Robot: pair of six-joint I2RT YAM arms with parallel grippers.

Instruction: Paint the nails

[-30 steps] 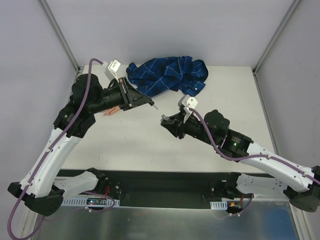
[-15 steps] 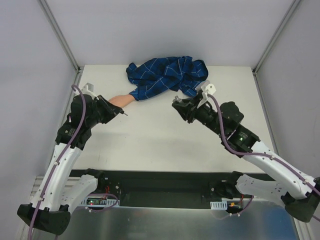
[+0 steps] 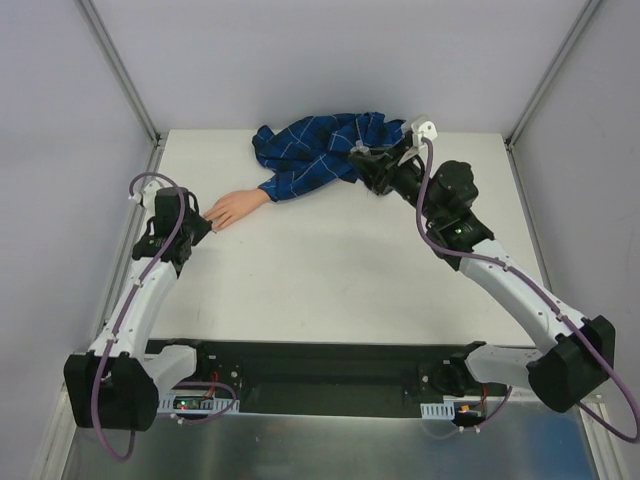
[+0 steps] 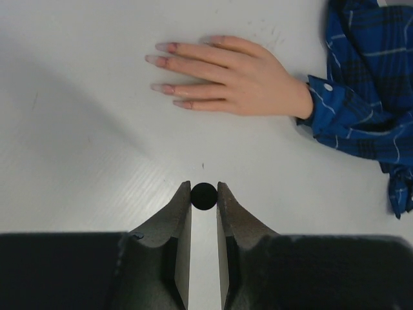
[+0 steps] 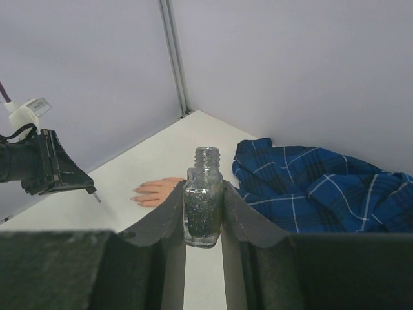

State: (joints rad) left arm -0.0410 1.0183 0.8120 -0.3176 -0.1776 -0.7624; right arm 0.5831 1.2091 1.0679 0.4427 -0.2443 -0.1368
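Note:
The peach dummy hand [image 3: 235, 207] lies flat at the back left, its fingers pointing at my left gripper [image 3: 203, 222]. Its blue checked sleeve [image 3: 330, 150] is bunched behind it. In the left wrist view the hand [image 4: 239, 74] lies just ahead, and its nails [image 4: 161, 86] look faintly pink. My left gripper [image 4: 204, 187] is shut on the black brush cap [image 4: 204, 196], seen end-on and a short way from the fingertips. My right gripper [image 5: 203, 187] is shut on an open glass bottle [image 5: 203, 210] of dark glittery polish, held upright next to the shirt [image 5: 322, 187].
Grey enclosure walls and metal corner posts [image 3: 120, 75] ring the white table [image 3: 320, 270]. The crumpled shirt covers the back middle. My right gripper [image 3: 362, 160] hovers at the shirt's right end. The left gripper [image 5: 51, 171] also shows in the right wrist view.
My left arm has drawn back to the left, off the hand, and now sits by the fingertips. My right arm has carried the bottle away to the back, up to the shirt.

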